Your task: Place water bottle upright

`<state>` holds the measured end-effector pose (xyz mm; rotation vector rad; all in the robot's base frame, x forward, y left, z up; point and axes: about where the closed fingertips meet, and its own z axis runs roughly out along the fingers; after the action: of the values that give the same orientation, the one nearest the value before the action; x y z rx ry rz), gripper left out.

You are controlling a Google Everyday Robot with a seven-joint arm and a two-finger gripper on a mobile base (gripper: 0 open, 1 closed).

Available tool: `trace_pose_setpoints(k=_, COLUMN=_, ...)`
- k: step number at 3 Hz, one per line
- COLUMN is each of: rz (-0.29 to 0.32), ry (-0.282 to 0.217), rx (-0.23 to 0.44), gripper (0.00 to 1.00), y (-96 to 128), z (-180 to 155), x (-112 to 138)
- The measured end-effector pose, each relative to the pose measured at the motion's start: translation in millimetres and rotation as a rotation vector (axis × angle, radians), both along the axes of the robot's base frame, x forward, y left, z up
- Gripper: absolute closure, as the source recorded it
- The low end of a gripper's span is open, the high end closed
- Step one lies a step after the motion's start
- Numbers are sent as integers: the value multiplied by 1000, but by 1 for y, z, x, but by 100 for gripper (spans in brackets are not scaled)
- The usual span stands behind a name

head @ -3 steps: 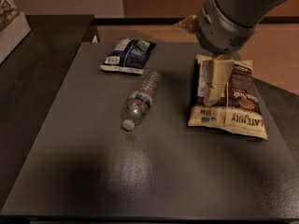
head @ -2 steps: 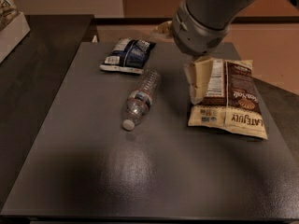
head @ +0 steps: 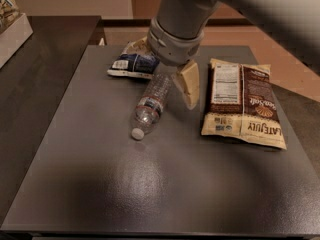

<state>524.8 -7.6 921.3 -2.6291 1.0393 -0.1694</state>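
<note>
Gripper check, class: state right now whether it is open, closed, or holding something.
Gripper: open; it hangs beside the lying water bottle, not gripping it.

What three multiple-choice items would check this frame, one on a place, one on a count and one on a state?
1. Where is the gripper?
A. Between the water bottle and the brown snack bag
B. Left of the bottle
C. At the table's near edge

2. How many snack bags lie on the table?
A. One
B. Three
C. Two

3. How does the water bottle stand?
A. Upright
B. On its side
C. Lifted off the table

Answers:
1. A: the gripper hangs just right of the bottle, with the brown bag on its other side.
2. C: only the dark blue snack bag and the brown snack bag are there.
3. B: the bottle lies flat on the table, its white cap pointing toward the camera.
</note>
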Motion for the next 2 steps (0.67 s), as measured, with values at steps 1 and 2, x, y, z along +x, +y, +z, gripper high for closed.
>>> trace_pose_setpoints(k=1, rz=126, ry=24, rx=-87, gripper=0, y=12, z=-19, x=-1)
trace_pose_setpoints(k=2, rz=227, ry=52, rx=-156, gripper=0, y=13, z=-37, x=-4)
